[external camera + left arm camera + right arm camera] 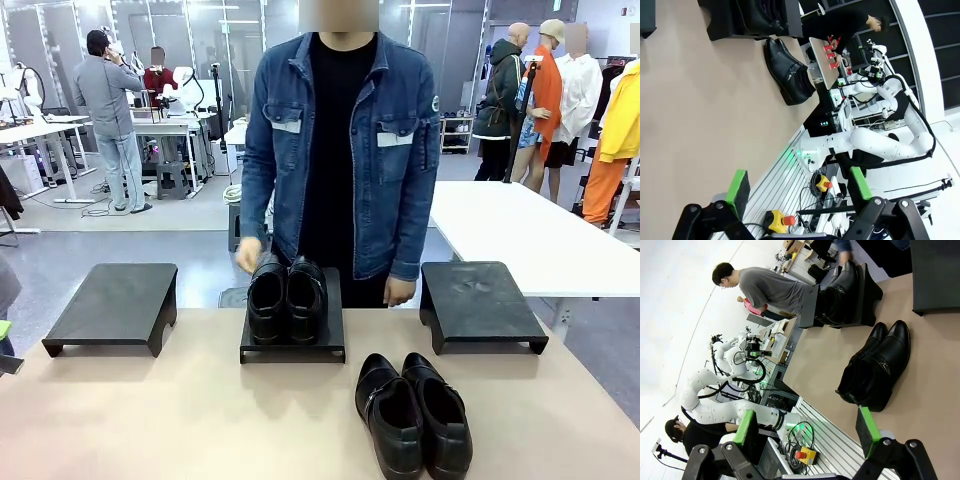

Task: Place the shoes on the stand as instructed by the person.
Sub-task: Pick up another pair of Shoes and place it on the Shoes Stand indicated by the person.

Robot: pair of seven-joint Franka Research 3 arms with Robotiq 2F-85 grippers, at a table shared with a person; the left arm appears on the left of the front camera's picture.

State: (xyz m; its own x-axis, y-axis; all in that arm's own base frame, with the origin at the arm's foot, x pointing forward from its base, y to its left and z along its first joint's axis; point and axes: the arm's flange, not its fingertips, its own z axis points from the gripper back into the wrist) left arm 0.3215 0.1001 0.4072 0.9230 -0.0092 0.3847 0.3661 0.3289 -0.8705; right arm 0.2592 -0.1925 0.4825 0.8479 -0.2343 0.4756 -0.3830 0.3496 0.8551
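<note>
One pair of glossy black shoes (287, 298) stands on the middle black stand (290, 352), and the person's hand (248, 257) is by its toes. A second pair with a strap (415, 415) lies on the bare table, nearer and to the right. The left wrist view shows my left gripper (797, 187) open and holding nothing. It is far from the strap pair (787, 72) and from the stand (722, 27). My right gripper (806, 427) is likewise open and holding nothing. The strap pair (875, 367) lies a short way ahead of it, and the pair on the stand (840, 290) farther off.
Two more black stands sit on the table with nothing on them, one at the left (115, 305) and one at the right (480, 303). The person in the denim jacket (345, 150) stands close behind the middle stand. A white table (530, 235) is behind at the right.
</note>
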